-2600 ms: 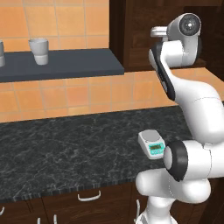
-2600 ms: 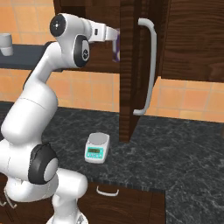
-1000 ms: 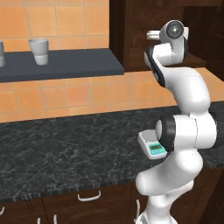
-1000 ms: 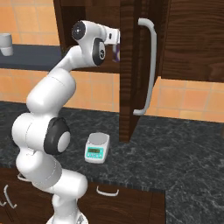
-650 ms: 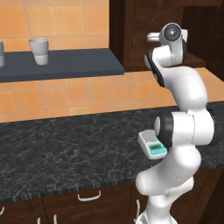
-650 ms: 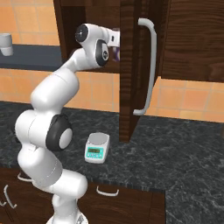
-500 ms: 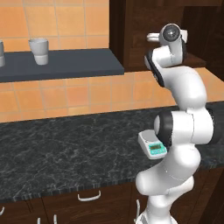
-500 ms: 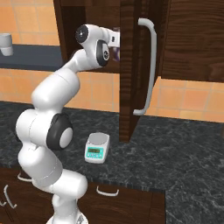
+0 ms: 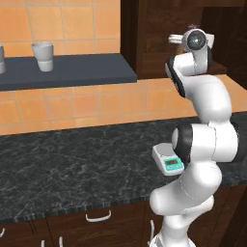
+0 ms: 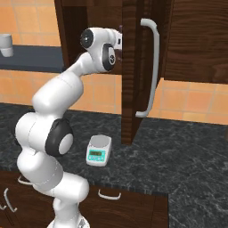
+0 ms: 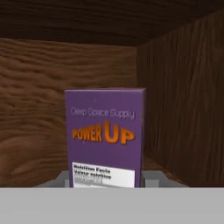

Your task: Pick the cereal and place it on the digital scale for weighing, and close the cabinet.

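The two-finger gripper [image 11: 107,181] sits inside the large dark-brown wooden wall cabinet [image 10: 187,40], its grey fingers [image 11: 151,178] drawn in against both sides of the small upright dark-purple rectangular cereal box [image 11: 105,140]; whether they truly clamp it or merely touch it cannot be told. The box stands upright on the cabinet floor near the back right corner, showing orange "POWER UP" lettering and a pale label patch low on its front. The cabinet door [image 10: 132,71], with its long vertical silver bar handle [image 10: 151,67], stands open. Below, the small white digital scale [image 10: 98,150] with a grey top plate and teal-green display rests on the black speckled stone counter [image 10: 187,156], nothing on it.
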